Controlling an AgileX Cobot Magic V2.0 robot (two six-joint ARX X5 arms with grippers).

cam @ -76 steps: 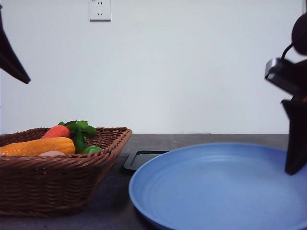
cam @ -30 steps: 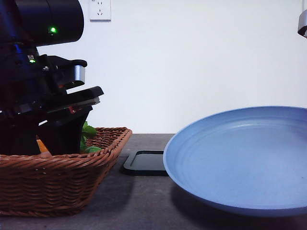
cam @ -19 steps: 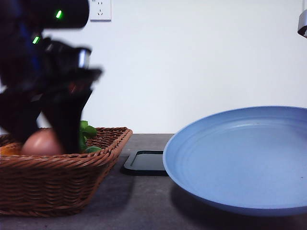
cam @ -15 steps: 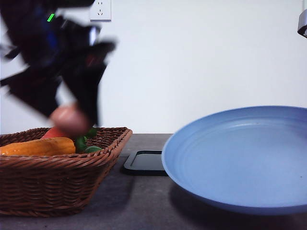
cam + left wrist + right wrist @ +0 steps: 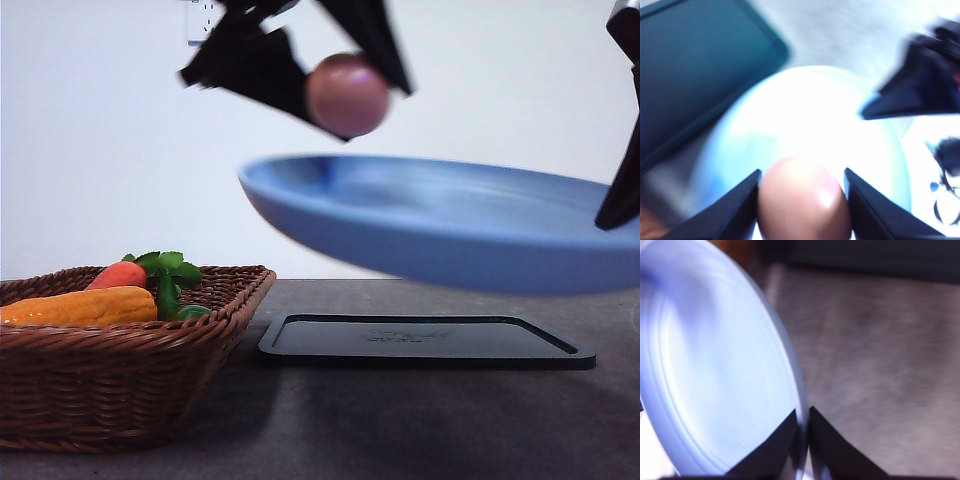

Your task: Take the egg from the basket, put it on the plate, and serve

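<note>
White wall behind, dark desk (image 5: 400, 420) below. Black tray (image 5: 425, 338) lies mid-desk, wicker basket (image 5: 120, 370) at the left edge with corn (image 5: 80, 305) and carrot (image 5: 118, 274). Blue plate (image 5: 450, 225) is off the desk in the air, its rim pinched tight in my right pincer (image 5: 804, 426). Egg (image 5: 347, 94) sits clamped between the fingers of my left pincer (image 5: 802, 200), hanging directly above the plate's left half, apart from it. Next move, I judge: straight down, then release.
</note>
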